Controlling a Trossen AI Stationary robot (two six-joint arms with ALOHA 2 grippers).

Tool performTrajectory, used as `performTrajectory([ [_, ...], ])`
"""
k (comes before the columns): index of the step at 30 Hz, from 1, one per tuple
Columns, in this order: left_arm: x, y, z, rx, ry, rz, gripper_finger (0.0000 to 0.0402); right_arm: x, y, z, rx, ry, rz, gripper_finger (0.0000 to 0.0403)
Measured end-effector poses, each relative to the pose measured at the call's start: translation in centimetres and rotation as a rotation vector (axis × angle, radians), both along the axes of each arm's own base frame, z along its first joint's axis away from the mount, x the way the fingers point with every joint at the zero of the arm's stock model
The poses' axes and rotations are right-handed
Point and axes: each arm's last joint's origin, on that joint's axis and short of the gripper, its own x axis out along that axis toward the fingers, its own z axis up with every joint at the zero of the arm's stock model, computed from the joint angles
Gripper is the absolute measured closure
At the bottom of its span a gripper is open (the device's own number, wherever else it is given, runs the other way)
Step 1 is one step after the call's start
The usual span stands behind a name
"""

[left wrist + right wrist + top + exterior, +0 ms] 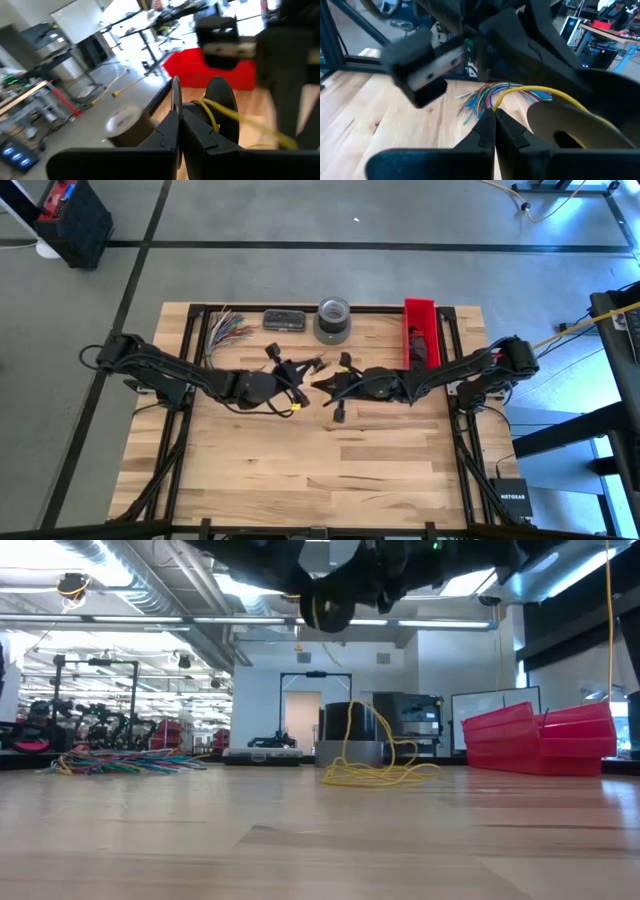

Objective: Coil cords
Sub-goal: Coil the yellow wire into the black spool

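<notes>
Both claws are meeting over the middle of the table (pixel 300 470), up in the air. In the view from above, the left claw (pixel 300 368) is reaching in from the left arm, and the right claw (pixel 322 383) is reaching in from the right arm, and their tips are almost touching. The left wrist view is showing the left claw's two dark fingers (pixel 176 107) pressed together, with a yellow cord (pixel 212 111) running just beside them; I cannot tell if they are pinching it. The right wrist view is showing the right claw's fingers (pixel 490 125) pressed together right where a yellow cord (pixel 530 92) is ending, so they are looking clamped on it. A round black bundle (pixel 328 612) is hanging high under the arms in the low view, with a bit of yellow on it. In that same low view, a loose yellow cord (pixel 378 768) is dangling down and piling up on the table. A fan of coloured wires (pixel 226 330) is lying near the back left of the table. A grey tape roll (pixel 333 319) is sitting at the back middle, and a small dark box (pixel 284 320) is lying just beside it. A red bin (pixel 421 332) is sitting at the back right.
</notes>
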Motion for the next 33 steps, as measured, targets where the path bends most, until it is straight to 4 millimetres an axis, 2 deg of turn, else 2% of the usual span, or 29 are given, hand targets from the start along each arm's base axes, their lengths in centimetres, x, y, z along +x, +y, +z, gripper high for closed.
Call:
performTrajectory([
  [7,-0.1,-1.5,0.6,0.044,-0.022,-0.074,0.0399,0.4,0.0,-1.0,-0.058,0.036,-0.002,0.0399],
  [12,-1.1,-2.7,1.8,0.064,-0.042,-0.110,0.0400,0.3,0.0,-1.5,-0.153,0.098,0.010,0.0398],
  [20,-1.5,-3.8,2.0,0.102,-0.023,-0.169,0.0400,0.2,-0.1,-1.8,-0.053,0.123,-0.027,0.0391],
  [26,-1.5,-3.7,2.0,0.109,-0.020,-0.168,0.0400,-1.5,-0.5,-0.6,-0.089,0.208,-0.117,0.0319],
  [29,-1.5,-3.7,1.9,0.112,-0.008,-0.160,0.0400,-2.9,-0.7,0.3,-0.107,0.277,-0.116,0.0282],
  [33,-1.6,-3.8,1.9,0.115,-0.006,-0.133,0.0400,-4.5,-0.8,0.9,-0.121,0.365,-0.086,0.0253],
])
